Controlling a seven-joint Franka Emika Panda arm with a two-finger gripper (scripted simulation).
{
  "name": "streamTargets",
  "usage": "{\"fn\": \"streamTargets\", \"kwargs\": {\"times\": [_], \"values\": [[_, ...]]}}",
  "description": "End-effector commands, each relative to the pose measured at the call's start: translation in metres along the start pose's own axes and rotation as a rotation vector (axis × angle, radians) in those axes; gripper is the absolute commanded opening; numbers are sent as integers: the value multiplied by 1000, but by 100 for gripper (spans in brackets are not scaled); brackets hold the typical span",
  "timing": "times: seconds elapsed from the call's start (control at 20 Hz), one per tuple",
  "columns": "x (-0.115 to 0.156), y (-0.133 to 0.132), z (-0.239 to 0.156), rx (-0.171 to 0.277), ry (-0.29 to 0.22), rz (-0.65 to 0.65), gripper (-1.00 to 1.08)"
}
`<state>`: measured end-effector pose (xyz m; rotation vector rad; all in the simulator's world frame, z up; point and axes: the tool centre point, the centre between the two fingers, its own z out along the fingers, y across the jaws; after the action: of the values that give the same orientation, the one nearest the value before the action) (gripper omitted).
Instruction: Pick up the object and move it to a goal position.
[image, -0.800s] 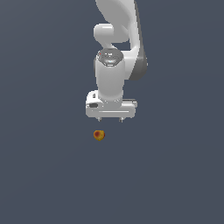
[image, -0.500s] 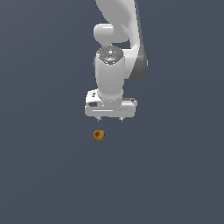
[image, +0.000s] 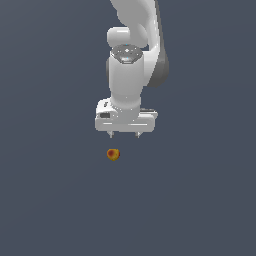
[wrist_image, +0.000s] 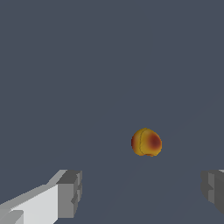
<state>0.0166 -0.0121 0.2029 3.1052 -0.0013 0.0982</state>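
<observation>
The object is a tiny yellow-orange ball with a dark red patch, lying on the flat grey floor. My white gripper hangs above it, a little toward the exterior view's right, with its two short fingers spread and nothing between them. In the wrist view the object lies ahead of the open gripper, between the lines of the two grey fingertips but clear of both.
Plain dark grey floor spreads all around. The white arm rises from the gripper toward the top of the exterior view.
The gripper has risen slightly from the floor, slightly widening the gap to the object. The object has not moved.
</observation>
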Motion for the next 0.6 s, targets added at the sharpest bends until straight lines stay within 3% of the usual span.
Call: {"fn": "streamTargets", "kwargs": {"times": [0.0,0.55], "values": [[0,0,1,1,-2,9,100],[-2,4,14,10,-12,169,100]]}}
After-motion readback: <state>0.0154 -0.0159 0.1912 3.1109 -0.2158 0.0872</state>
